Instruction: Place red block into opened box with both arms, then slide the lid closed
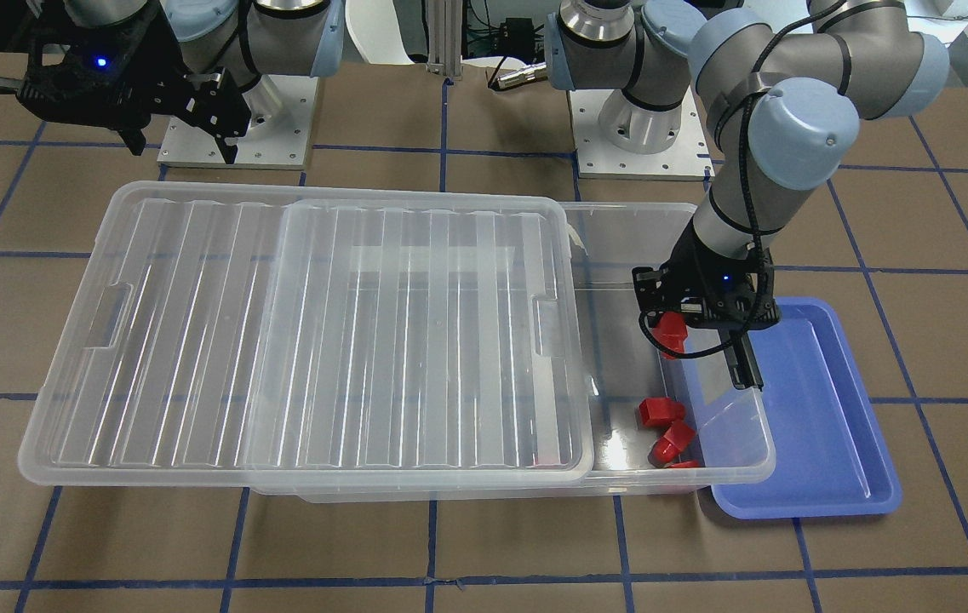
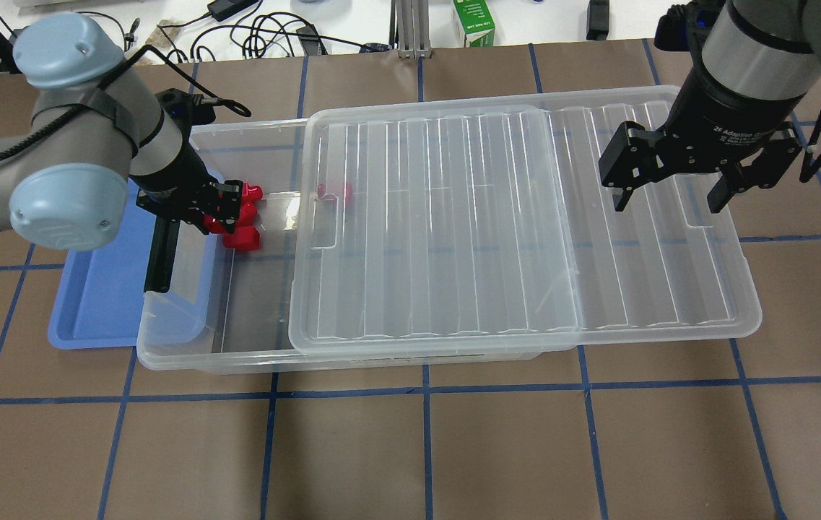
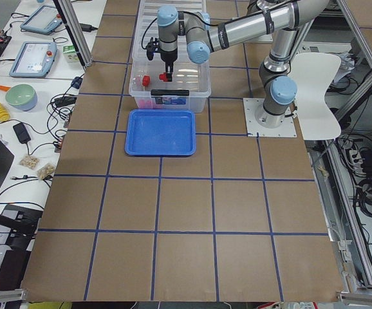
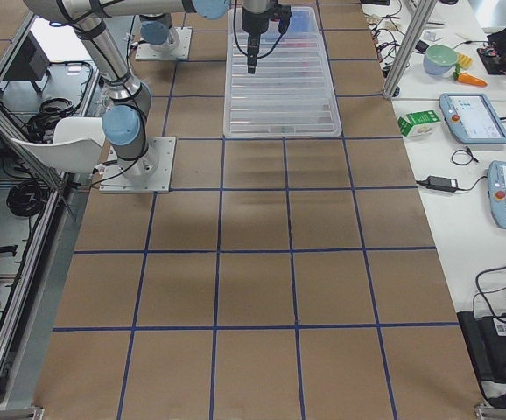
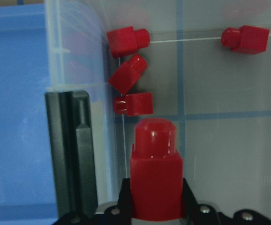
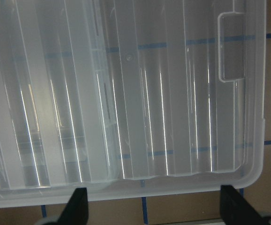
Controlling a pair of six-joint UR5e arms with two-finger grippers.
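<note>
Stretching across every view, one brown counter (image 2: 410, 448) crossed by blue tape lines is carrying everything. One clear box (image 2: 251, 318) is lying lengthwise across the middle of the overhead view. One ribbed clear lid (image 2: 656, 274) is resting on it, sitting off-centre toward the right of the frame, so it is reaching past the box there and leaving the box's left end uncovered. One blue tray (image 2: 92, 303) is sitting at centre left, just beside that uncovered end, where one black latch bar (image 2: 161, 253) is running along the short rim.

Two arms are showing: the left arm (image 2: 63, 173) is coming in from the upper left, the right arm (image 2: 757, 50) from the upper right. The left hand (image 1: 678, 322) is hanging over the uncovered end, its fingers clamped on one red block (image 5: 154, 173) above the box floor. The right hand (image 2: 670, 191) is hovering over the lid's right part with its fingers spread wide, gripping nothing.

Four more red blocks (image 5: 127, 74) are lying on the box floor, three bunched near the latch end and a fourth block (image 5: 245, 39) lying apart, under the lid's edge.
</note>
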